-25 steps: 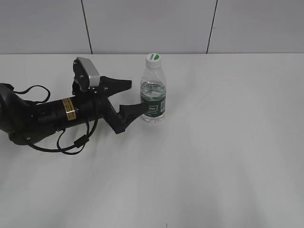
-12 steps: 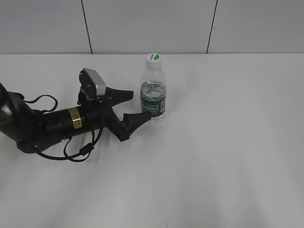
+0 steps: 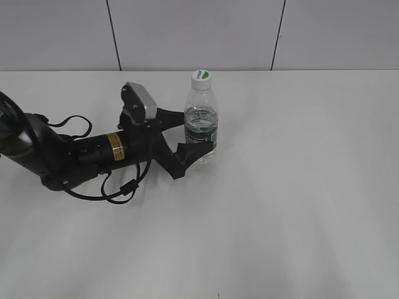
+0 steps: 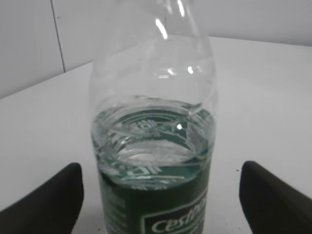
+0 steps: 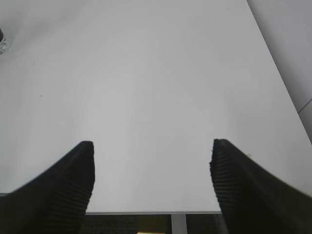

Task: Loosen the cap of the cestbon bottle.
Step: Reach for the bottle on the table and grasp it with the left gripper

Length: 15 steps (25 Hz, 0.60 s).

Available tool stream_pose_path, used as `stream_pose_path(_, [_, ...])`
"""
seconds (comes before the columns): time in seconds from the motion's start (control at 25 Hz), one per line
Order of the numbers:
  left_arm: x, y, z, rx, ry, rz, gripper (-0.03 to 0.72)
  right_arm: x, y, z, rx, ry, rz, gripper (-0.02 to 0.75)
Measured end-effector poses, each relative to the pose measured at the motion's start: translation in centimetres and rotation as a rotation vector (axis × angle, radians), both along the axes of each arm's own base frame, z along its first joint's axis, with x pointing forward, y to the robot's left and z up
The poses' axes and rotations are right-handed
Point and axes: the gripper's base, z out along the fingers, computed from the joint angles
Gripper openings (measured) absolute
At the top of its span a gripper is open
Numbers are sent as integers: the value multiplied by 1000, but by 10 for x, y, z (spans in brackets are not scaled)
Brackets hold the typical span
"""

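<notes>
Cestbon bottle point(image 3: 201, 122) stands upright on the white table point(image 3: 299, 187), a bit left of centre and near the back wall, w/ the cap point(image 3: 201, 76) screwed on top. It is about half full of water.

Left gripper point(image 3: 190, 132) lies low along the table and is spread wide, one finger on each side of the bottle at the height of the green label band point(image 4: 161, 214). In the left wrist view both fingertips point(image 4: 51, 197) stand apart from the bottle, so nothing is grasped yet.

Right gripper point(image 5: 152, 190) is also released – its wrist view shows only bare table between the two ribbed pads point(image 5: 68, 187). It does not show in the exterior view.

Step in hand, as I judge it: clamp the body so it cannot spin. To do it well:
- close on the label band or just under it, not on the soft upper part, which may dent
- keep the bottle centred between the fingers, so neither side pushes it over
- squeeze firm but not hard – thin plastic
- then the right one should come from above for the cap

Writing: white "Cestbon" on the green label, partly cut off at the picture edge. Cap top has a green mark; its letters are too small to read. Yellow sticker point(image 3: 113, 141) on the left arm, text not readable.
</notes>
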Motion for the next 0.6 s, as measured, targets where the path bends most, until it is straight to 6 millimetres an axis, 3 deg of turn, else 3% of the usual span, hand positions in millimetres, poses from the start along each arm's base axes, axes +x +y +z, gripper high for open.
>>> stream_pose_path(0.16, [1,-8,-3,42,26,34,593,0,0,0,0,0,0,564])
stream_pose_path(0.6, [5,-7,-3,30,44,98,593,0,0,0,0,0,0,564])
